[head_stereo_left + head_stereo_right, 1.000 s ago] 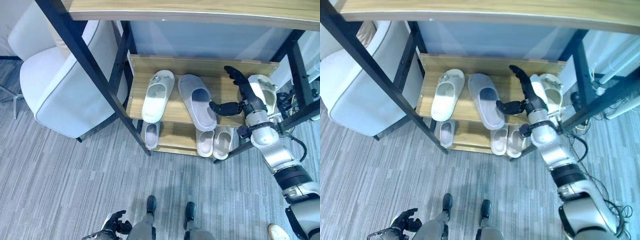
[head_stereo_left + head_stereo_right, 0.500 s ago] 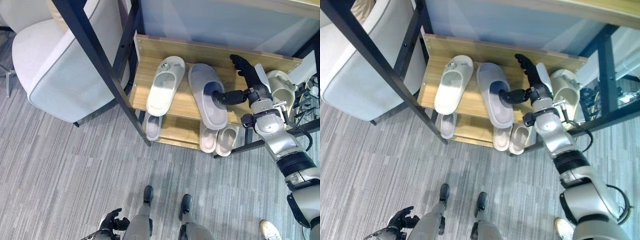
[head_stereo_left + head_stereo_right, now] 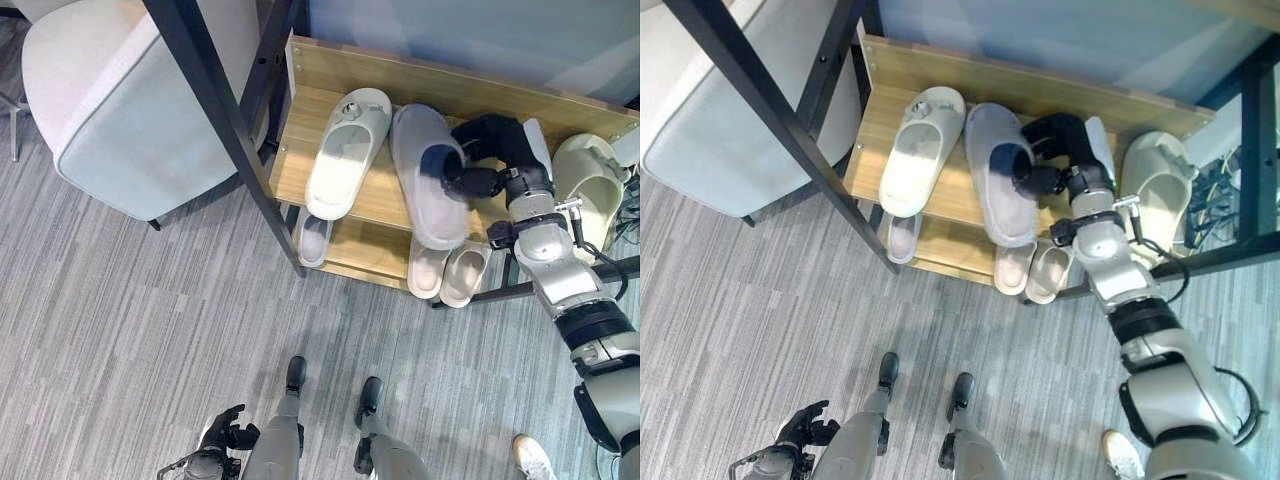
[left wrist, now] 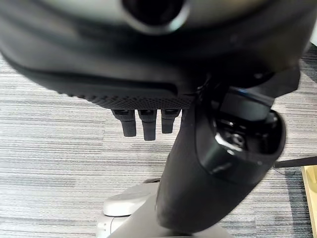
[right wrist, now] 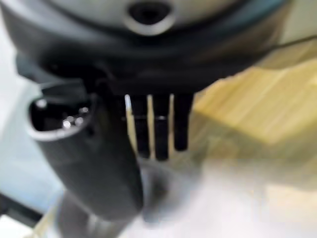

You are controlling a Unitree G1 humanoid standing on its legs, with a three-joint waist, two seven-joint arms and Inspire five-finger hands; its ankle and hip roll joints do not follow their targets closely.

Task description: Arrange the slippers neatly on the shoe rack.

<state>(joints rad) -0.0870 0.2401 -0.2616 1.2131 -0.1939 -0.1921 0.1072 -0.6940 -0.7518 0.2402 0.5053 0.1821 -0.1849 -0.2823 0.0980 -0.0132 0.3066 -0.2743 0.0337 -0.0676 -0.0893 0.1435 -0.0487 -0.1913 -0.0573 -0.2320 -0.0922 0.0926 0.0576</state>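
A grey slipper [image 3: 432, 210] lies on the rack's upper wooden shelf [image 3: 290, 168], close beside a cream slipper [image 3: 347, 150] on its left. My right hand [image 3: 492, 140] is closing on the grey slipper: its fingers curl over the upper and its thumb reaches into the opening. The right wrist view has those fingers [image 5: 154, 124] pointing down onto the blurred grey slipper [image 5: 173, 186]. A second cream slipper [image 3: 588, 185] lies at the shelf's right end, just beyond my right wrist. My left hand [image 3: 222, 438] hangs low over the carpet, relaxed and holding nothing.
On the lower shelf [image 3: 365, 255] stand one small slipper [image 3: 315, 240] at the left and a small pair [image 3: 447, 272] at the right. A black slanted frame post [image 3: 225, 125] crosses before the rack's left side. A white armchair [image 3: 110, 110] stands left of it.
The camera has tilted down toward the rack. My right hand's fingers, straight before, have curled over the grey slipper's upper, and the slipper now lies closer to the cream one.
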